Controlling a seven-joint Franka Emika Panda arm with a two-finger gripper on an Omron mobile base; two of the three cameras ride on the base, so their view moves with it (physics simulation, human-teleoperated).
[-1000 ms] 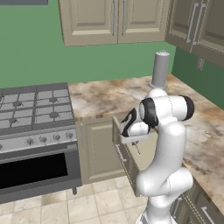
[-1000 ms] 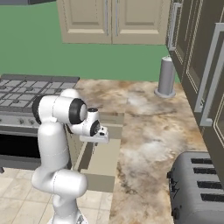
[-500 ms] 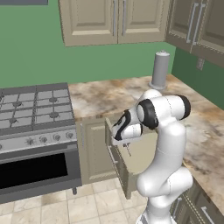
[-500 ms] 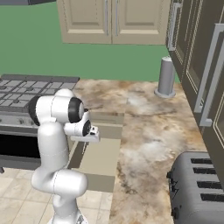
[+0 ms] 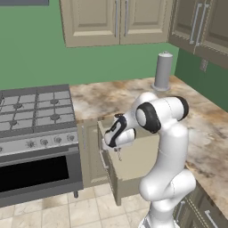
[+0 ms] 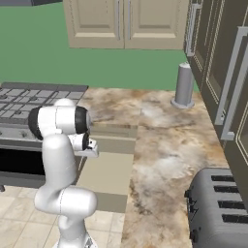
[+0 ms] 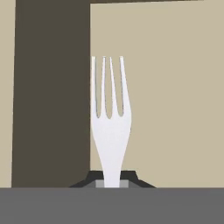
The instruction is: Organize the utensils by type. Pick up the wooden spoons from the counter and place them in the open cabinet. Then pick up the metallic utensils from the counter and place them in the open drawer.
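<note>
The pale grey metal fork (image 7: 111,127) is clamped by its handle between the dark fingers (image 7: 131,178) of the white arm's gripper (image 5: 116,153), tines pointing away from the hand. It is held over the open beige box drawer (image 5: 133,164), whose pale floor (image 7: 175,109) and dark side wall (image 7: 52,96) are seen behind the tines. Farther back, a grey cylindrical canister (image 5: 163,71) is stood on the beige-brown marbled stone surface (image 6: 169,140).

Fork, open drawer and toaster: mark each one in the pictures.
fork (image 7: 111,131): hand view, on the neck below its four tines.
open drawer (image 5: 133,161): left base view, on its bare beige floor.
toaster (image 6: 218,213): right base view, on its slotted top.
</note>
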